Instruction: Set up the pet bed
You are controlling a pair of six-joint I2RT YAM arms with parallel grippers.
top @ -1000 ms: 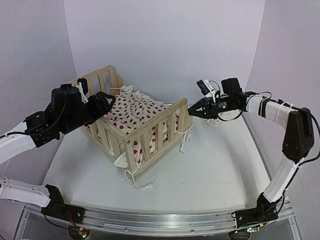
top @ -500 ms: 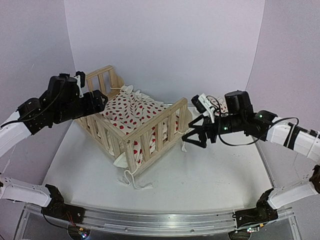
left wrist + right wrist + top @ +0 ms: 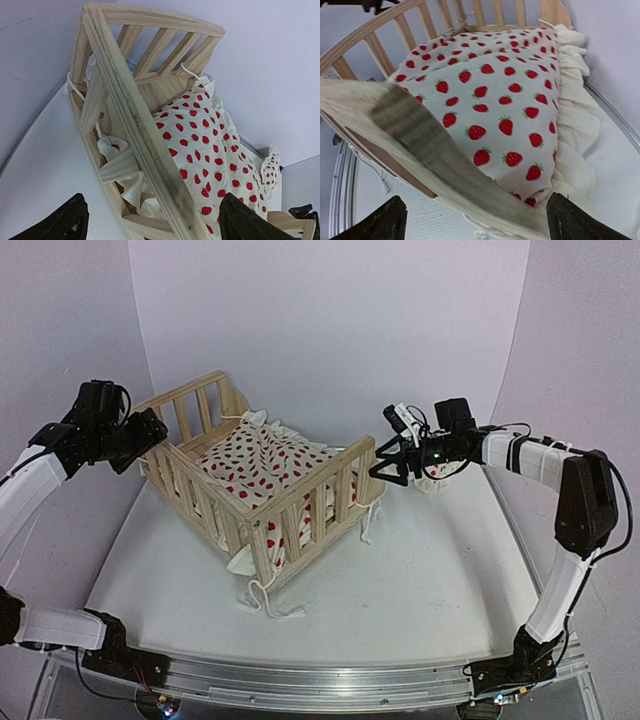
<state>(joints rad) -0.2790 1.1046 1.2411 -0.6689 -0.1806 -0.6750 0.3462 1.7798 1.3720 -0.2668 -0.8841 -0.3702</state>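
Note:
The pet bed [image 3: 300,502] is a pine frame with slatted rails, standing askew mid-table. Its white cushion with red strawberry dots [image 3: 262,462] lies inside, ruffles bunched at the far end. My left gripper [image 3: 150,432] is open just off the bed's left rail. In the left wrist view that rail [image 3: 131,116] runs between my spread fingers [image 3: 55,225], and the left gripper [image 3: 150,226] holds nothing. My right gripper [image 3: 383,466] is open at the bed's right corner. In the right wrist view the right gripper [image 3: 477,225] is empty, with the near rail [image 3: 420,135] blurred before the cushion [image 3: 490,90].
White tie strings [image 3: 268,602] trail on the table in front of the bed. A small white bundle [image 3: 437,480] lies behind my right gripper near the back wall. The curved backdrop closes in left, right and behind.
My left arm has drawn back to the left, off the bed's rail, and its jaws have widened. My right gripper has opened wide, dipped toward the table and returned to the bed's right corner.

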